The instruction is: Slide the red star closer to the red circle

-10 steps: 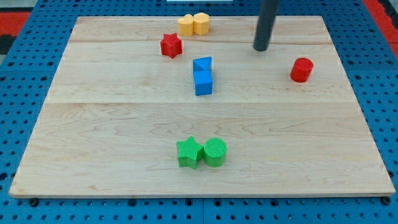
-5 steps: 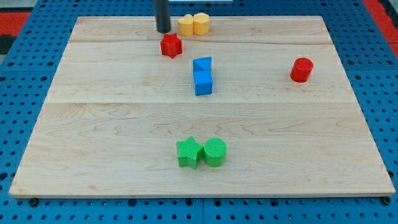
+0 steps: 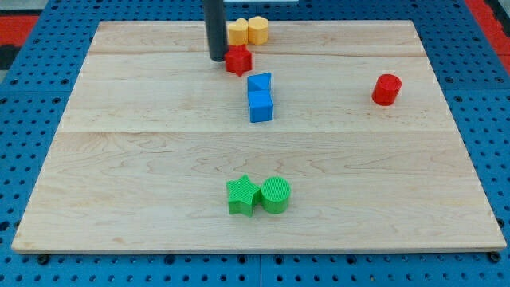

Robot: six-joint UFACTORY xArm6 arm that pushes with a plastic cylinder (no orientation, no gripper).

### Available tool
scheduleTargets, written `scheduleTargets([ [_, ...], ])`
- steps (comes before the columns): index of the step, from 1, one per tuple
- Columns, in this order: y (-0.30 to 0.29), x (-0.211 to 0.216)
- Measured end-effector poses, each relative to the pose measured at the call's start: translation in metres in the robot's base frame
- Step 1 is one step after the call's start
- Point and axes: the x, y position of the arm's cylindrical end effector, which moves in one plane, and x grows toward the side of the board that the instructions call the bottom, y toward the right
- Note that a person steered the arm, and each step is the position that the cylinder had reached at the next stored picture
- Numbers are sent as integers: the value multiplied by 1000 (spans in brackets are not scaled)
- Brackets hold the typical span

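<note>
My tip (image 3: pixel 217 58) touches the left side of the red star (image 3: pixel 238 60), near the tabletop's (image 3: pixel 143 159) top edge. The red circle (image 3: pixel 386 89) stands well apart at the right. There is no claw, only the rod.

desk (image 3: pixel 159 159): pale wood, three planks joined lengthwise, fine grain, smooth satin finish with a faint sheen
base under the desk (image 3: pixel 48 32): blue sheet with rows of small holes, looks like matt painted metal or plastic; cannot tell which
my tip (image 3: pixel 217 58): dark rod end, smooth, matt to slightly satin, touching the red star's side
red star (image 3: pixel 238 60): solid-coloured plastic look, matt
red circle (image 3: pixel 386 89): same plastic look, matt, faint ridging
blue blocks (image 3: pixel 260 97): plastic look, smooth flat faces
green star (image 3: pixel 242 195): plastic look, fine ribbed lines on top
green circle (image 3: pixel 276 194): the same ribbed, matt top
yellow blocks (image 3: pixel 248 31): plastic look, matt
</note>
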Motion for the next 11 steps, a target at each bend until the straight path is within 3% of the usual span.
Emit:
scheduleTargets([
  [2,56,3],
  [6,155,66],
  [8,186,85],
  [11,186,103],
])
